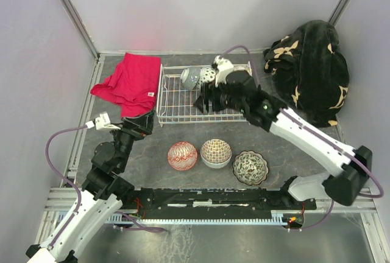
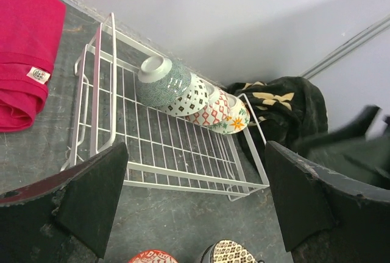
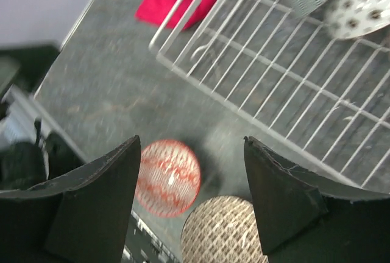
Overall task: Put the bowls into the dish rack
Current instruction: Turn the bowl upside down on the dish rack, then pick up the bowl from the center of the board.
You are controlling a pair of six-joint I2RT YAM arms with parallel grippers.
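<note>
The white wire dish rack (image 1: 173, 101) stands at the back centre. Several bowls lean on edge in a row along its back: a teal bowl (image 2: 164, 83), a white diamond-patterned one (image 2: 194, 97), a red lattice one (image 2: 213, 109) and a floral orange one (image 2: 234, 119). Three bowls sit upright on the table in front: a red bowl (image 1: 183, 155), a brown lattice bowl (image 1: 216, 152) and a floral bowl (image 1: 250, 167). My right gripper (image 1: 203, 102) hangs open and empty over the rack's front. My left gripper (image 1: 143, 121) is open and empty, just left of the rack's front corner.
A red cloth (image 1: 130, 83) lies left of the rack. A black floral blanket (image 1: 311, 71) is heaped at the back right. Grey walls close off the back and sides. The arms' black base rail (image 1: 213, 199) runs along the near edge.
</note>
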